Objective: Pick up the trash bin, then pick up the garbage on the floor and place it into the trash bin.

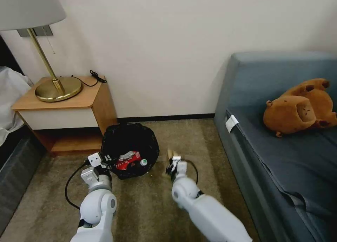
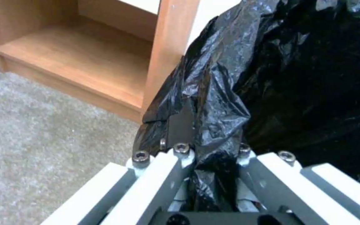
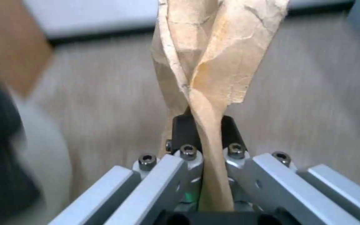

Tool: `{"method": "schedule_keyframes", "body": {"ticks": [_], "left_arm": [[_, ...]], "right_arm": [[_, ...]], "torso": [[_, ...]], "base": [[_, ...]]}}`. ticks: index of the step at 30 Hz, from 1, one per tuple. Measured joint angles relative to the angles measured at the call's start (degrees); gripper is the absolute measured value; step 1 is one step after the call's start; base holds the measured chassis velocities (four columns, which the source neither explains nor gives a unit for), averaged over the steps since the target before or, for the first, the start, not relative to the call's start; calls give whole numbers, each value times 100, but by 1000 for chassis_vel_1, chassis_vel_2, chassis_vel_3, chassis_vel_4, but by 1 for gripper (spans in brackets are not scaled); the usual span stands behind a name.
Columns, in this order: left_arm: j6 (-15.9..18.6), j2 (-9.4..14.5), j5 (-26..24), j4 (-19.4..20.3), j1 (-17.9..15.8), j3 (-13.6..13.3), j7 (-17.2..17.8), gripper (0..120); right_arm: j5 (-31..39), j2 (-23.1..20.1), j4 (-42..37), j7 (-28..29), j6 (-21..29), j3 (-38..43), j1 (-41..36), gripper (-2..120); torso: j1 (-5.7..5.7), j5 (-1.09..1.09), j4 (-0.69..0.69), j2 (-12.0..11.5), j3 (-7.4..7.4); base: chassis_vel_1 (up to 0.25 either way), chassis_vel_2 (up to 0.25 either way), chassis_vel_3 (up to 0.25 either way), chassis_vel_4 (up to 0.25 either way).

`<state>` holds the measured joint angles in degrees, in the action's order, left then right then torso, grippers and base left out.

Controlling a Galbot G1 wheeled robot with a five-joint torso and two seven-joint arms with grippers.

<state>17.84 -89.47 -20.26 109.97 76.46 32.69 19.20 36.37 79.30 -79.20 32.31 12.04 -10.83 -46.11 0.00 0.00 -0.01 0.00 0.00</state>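
Left gripper (image 1: pixel 105 160) clamped on rim of trash bin (image 1: pixel 130 143), beside nightstand (image 1: pixel 66 108). Right gripper (image 1: pixel 172 164) pinched on tan paper (image 3: pixel 213 56), just right of bin. Judgement: carry paper over opening, clear rim, then release; keep bin steady.

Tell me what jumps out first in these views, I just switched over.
Both grippers are full: the left gripper is shut on the rim of the black-bagged trash bin beside the nightstand, and the right gripper pinches a crumpled tan paper piece over the carpet just right of the bin. A red snack packet already lies inside the bin.
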Motion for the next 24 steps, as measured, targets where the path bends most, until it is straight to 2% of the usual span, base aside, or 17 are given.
{"method": "schedule_keyframes", "body": {"ticks": [10,19,24], "left_arm": [[97,-12,84,40,172,-123,92,3],[112,-46,163,-30,176,-158,129,3],[110,-53,172,-39,190,-166,127,3]], "right_arm": [[-6,-64,-633,168,-212,2,488,0],[263,-62,-1864,392,-169,-814,583,0],[343,-25,-1949,426,-106,-1119,557,0]], "torso": [[0,0,1,0,0],[0,-1,1,0,0],[0,-1,1,0,0]], "base": [[0,0,0,0],[0,0,0,0],[0,0,0,0]]}}
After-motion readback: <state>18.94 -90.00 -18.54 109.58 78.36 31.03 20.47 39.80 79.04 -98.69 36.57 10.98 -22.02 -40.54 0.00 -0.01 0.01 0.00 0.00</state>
